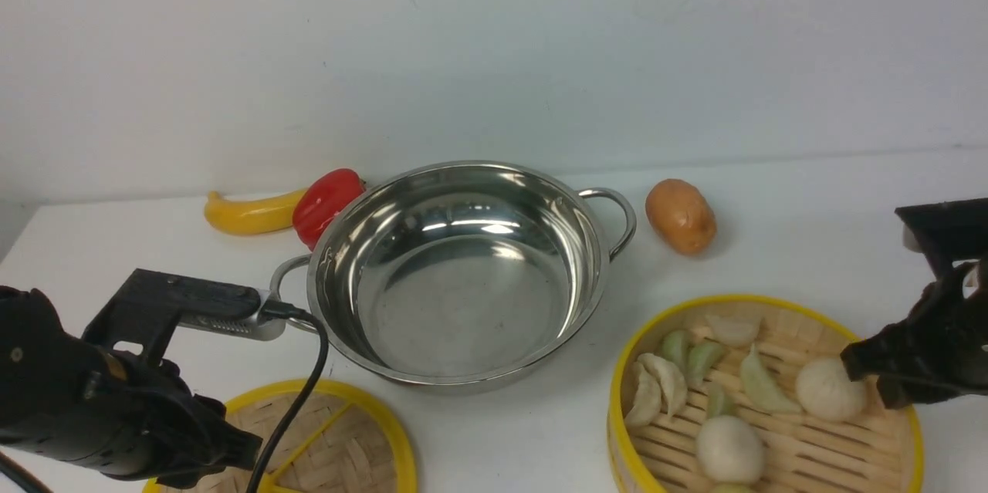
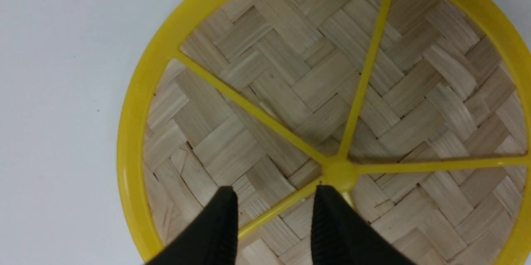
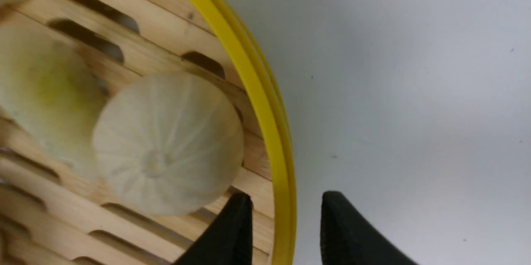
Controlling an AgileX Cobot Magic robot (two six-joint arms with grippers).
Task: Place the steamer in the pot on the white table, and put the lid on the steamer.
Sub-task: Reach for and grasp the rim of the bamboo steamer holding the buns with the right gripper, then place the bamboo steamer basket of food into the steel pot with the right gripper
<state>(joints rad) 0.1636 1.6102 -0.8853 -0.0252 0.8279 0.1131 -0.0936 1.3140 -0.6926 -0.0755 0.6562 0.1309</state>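
1. Steamer (image 1: pixel 615 400) is not in the pot (image 1: pixel 463 300) yet. It stands upright, near right on the white table (image 1: pixel 810 246). The rest runs left to right.
2. Left gripper (image 2: pixel 274 198): near left, above the lid (image 1: pixel 347 439). The fingers are spread, one on either side of a yellow spoke (image 2: pixel 269 212), just beside the centre knob (image 2: pixel 340 173). Nothing is pinched. The tips are above the weave, not touching it.
3. Lid: flat on the table, near left, partly cut by the frame edge and partly hidden by the left arm. A black cable (image 1: pixel 312 369) crosses over it.
4. Banana (image 1: pixel 247 214) and red pepper (image 1: pixel 326 204): far left. The pepper overlaps the banana's end and sits up against the pot's rim.
5. Pot: centre, upright, bare steel inside, with a loop handle on each side.
6. Potato (image 1: pixel 681 215): far side, just right of the pot's right handle, not touching it.
7. Steamer load: two round buns (image 1: pixel 830 389) and several dumplings (image 1: pixel 656 393) on the slatted floor. The basket stands clear of the pot.
8. Right gripper (image 3: pixel 287 198): at the steamer's right edge. The fingers are spread astride the yellow rim, one inside above the slats next to a bun, one outside over the table. There's a gap on both sides, so it isn't clamped.
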